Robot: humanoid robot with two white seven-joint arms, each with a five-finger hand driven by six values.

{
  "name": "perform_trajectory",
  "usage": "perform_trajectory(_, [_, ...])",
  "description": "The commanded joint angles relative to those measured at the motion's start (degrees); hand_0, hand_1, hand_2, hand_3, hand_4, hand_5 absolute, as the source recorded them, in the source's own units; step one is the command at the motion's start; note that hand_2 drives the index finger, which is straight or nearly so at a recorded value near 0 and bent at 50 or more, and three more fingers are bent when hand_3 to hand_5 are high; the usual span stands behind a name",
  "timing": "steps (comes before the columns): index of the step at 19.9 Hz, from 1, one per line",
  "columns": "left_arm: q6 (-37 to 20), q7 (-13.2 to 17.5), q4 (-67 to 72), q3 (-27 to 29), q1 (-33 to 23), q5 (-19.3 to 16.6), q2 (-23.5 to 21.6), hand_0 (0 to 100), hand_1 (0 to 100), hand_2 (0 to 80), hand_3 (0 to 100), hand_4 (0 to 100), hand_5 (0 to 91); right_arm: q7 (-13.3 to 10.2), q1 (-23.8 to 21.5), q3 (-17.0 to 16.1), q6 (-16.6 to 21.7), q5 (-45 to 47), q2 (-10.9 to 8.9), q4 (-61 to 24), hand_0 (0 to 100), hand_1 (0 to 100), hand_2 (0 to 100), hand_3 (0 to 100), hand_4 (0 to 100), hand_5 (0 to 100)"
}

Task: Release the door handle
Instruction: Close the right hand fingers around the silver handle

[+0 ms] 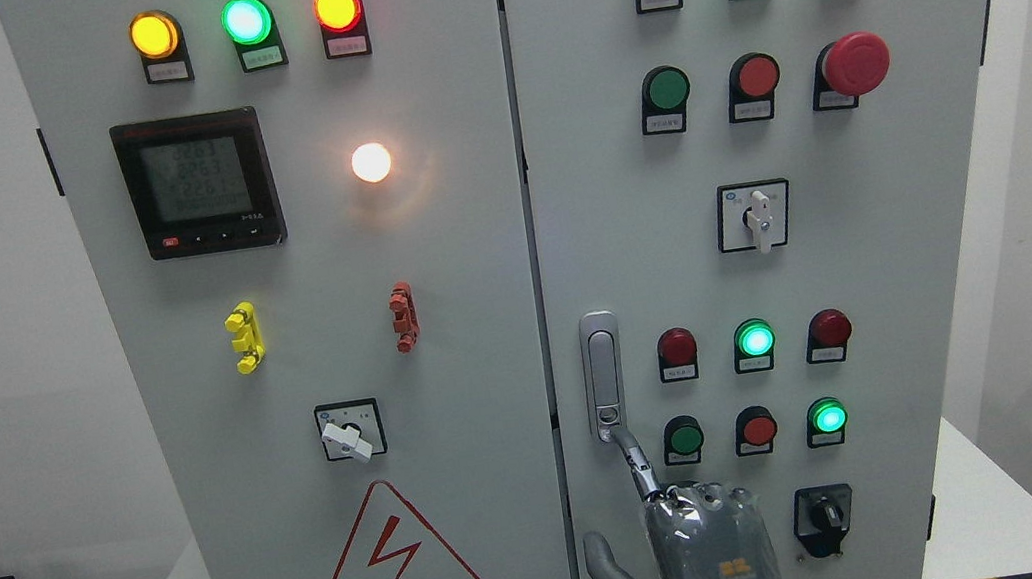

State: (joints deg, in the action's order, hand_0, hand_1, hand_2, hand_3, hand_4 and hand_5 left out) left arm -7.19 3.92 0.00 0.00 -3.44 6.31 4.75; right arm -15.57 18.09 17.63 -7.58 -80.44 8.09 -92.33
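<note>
The grey door handle point(604, 373) stands upright in its silver frame at the left edge of the right cabinet door point(875, 259). My right hand point(704, 546) rises from the bottom edge just below it, back of the hand toward the camera. Its index finger point(636, 462) is stretched up and its tip touches the handle's lower end at the round lock. The thumb point(605, 565) sticks out to the left, apart from the handle. The other fingers are folded out of sight. Nothing is grasped. The left arm is not in view.
The right door carries indicator lamps, push buttons, a red mushroom stop button point(856, 63) and rotary switches point(823, 517) close to my hand. The left door point(324, 357) has a meter point(196, 183), a lit lamp and a warning triangle point(401, 573). Both doors look closed.
</note>
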Motion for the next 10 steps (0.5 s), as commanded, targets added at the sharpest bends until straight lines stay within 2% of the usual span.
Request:
perform_trajectory(1, [0.0, 0.0, -0.9, -0.7, 0.0, 0.0, 0.0, 12, 39, 0.0, 0, 0, 0.0, -0.1, -0.1, 0.1, 0.3, 0.0, 0.0, 0.6, 39, 38, 15, 100, 100, 100])
perform_trajectory(10, [0.0, 0.0, -0.9, -0.7, -0.1, 0.0, 0.0, 12, 39, 0.0, 0, 0, 0.0, -0.1, -0.1, 0.5, 0.2, 0.0, 0.0, 0.8, 39, 38, 17, 100, 100, 100])
